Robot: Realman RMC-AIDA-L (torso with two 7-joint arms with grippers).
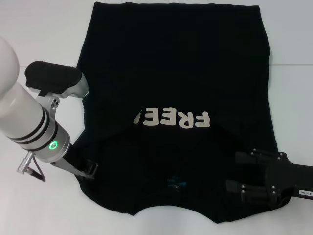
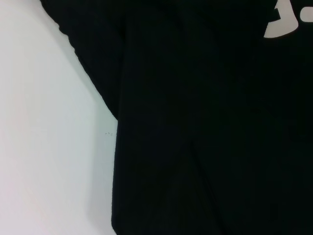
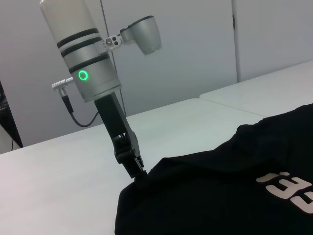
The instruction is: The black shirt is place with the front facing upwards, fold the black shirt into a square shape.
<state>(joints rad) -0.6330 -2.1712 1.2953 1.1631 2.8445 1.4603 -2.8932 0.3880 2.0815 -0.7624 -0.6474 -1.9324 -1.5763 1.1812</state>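
The black shirt (image 1: 176, 73) lies spread on the white table, its cream lettering (image 1: 173, 119) upside down to me and its blue neck label (image 1: 177, 184) near the front edge. The near part of the cloth bulges up. My left gripper (image 1: 92, 170) is at the shirt's near left corner and closing on the cloth. In the right wrist view the left gripper (image 3: 138, 172) is closing on that corner, and the shirt (image 3: 220, 196) rises to it. My right gripper (image 1: 232, 172) sits over the near right corner. The left wrist view shows only the shirt (image 2: 205, 137) and table.
The white table (image 1: 44, 205) shows bare to the left and right of the shirt. A second white table (image 3: 274, 88) stands beyond a narrow gap in the right wrist view, with a grey wall behind it.
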